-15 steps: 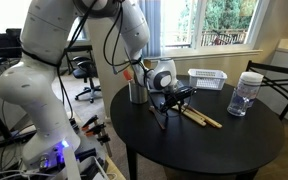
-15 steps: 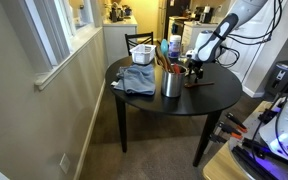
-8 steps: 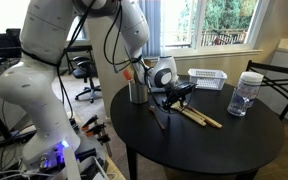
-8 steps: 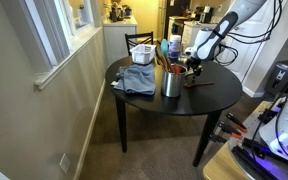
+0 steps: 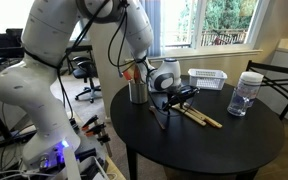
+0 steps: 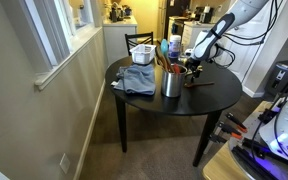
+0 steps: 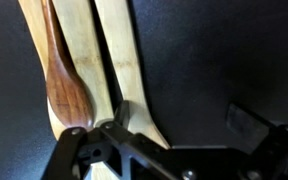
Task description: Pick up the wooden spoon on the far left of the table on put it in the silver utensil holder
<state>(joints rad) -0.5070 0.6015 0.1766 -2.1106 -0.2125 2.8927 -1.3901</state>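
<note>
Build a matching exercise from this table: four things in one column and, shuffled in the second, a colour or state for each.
Things:
1. utensil holder
2. slatted basket
3. jar
4. wooden utensils

Colour or state:
A. clear, with a white lid
B. lying flat
C. shiny silver
D. white

Pairs: 1-C, 2-D, 3-A, 4-B

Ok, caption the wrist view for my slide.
Gripper poised over a dark wooden spoon and paler wooden utensils lying side by side on the black table.
</note>
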